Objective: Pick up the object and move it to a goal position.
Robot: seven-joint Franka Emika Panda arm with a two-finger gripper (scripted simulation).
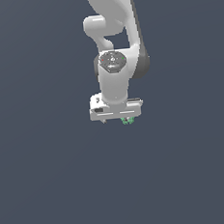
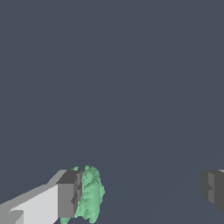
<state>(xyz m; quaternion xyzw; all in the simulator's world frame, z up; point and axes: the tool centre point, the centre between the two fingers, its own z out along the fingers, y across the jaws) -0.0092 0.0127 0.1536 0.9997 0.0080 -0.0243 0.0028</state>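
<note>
The object (image 2: pixel 91 192) is a small bright-green bumpy lump. In the wrist view it rests against the inner side of one grey finger (image 2: pixel 66 194), while the other finger (image 2: pixel 213 187) stands far off with a wide gap between them. My gripper (image 2: pixel 140 194) is open, so only one finger touches the lump. The exterior view has the white gripper head (image 1: pixel 116 111) pointing down, and the object (image 1: pixel 128 120) peeks out just below its edge on the exterior view's right. Most of the lump is hidden by the head there.
The white arm (image 1: pixel 113 31) rises behind the gripper in the exterior view. Everything else around and below is a plain dark grey-blue surface (image 1: pixel 53 187).
</note>
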